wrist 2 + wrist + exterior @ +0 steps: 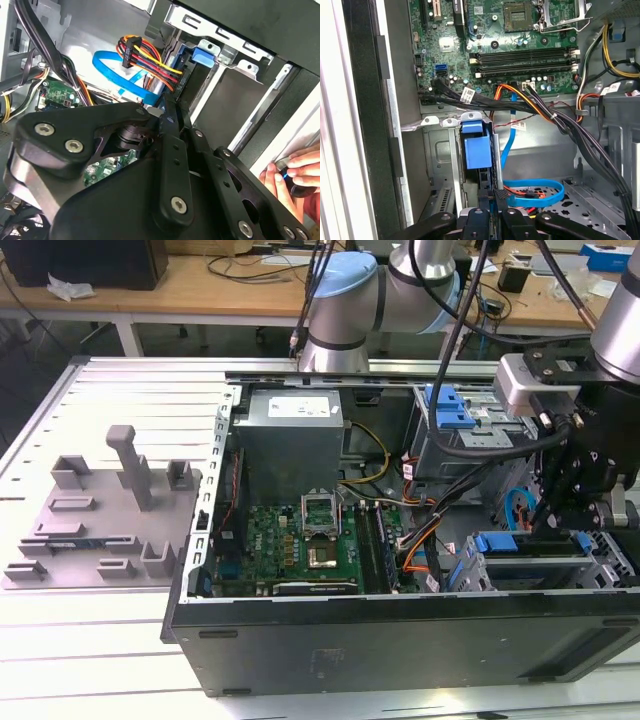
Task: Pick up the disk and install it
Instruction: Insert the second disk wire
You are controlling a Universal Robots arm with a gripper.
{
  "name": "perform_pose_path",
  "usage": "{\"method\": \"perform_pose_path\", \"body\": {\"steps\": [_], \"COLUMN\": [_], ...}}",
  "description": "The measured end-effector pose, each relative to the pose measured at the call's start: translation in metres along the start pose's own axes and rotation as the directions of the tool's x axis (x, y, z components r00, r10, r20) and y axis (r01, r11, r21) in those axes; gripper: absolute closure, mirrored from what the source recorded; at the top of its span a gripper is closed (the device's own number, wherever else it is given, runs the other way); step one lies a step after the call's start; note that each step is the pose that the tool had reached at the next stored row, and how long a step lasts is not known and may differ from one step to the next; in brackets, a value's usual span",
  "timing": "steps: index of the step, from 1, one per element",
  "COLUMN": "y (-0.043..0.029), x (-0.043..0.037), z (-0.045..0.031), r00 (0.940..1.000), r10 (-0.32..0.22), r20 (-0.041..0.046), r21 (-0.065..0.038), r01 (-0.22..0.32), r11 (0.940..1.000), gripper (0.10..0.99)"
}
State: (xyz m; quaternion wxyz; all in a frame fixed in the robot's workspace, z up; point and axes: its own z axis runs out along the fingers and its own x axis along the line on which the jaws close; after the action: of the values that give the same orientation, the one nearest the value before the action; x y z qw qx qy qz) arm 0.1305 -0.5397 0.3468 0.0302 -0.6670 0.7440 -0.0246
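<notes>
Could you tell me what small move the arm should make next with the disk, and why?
Probably a short, straight push deeper into the drive bay. In the first wrist view the gripper appears shut on the disk, which stands edge-on between the bay's metal rails, its blue carrier end seemingly not yet fully seated.

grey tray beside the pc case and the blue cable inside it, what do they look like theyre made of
The grey tray looks like matte moulded plastic: uniform dull grey, with blocky posts formed in one piece with its base. The blue cable looks like a flat flexible ribbon in a smooth, slightly glossy plastic jacket, since it curls in a loop. Neither material is certain from looks alone.
</notes>
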Motion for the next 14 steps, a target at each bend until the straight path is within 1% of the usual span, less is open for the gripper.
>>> {"method": "perform_pose_path", "body": {"steps": [14], "y": [0.0003], "x": [0.0], "z": [0.0039], "r00": [0.9996], "r10": [-0.027], "r20": [0.002], "r21": [0.0], "r01": [0.027], "r11": [0.9996], "gripper": [0.925]}}
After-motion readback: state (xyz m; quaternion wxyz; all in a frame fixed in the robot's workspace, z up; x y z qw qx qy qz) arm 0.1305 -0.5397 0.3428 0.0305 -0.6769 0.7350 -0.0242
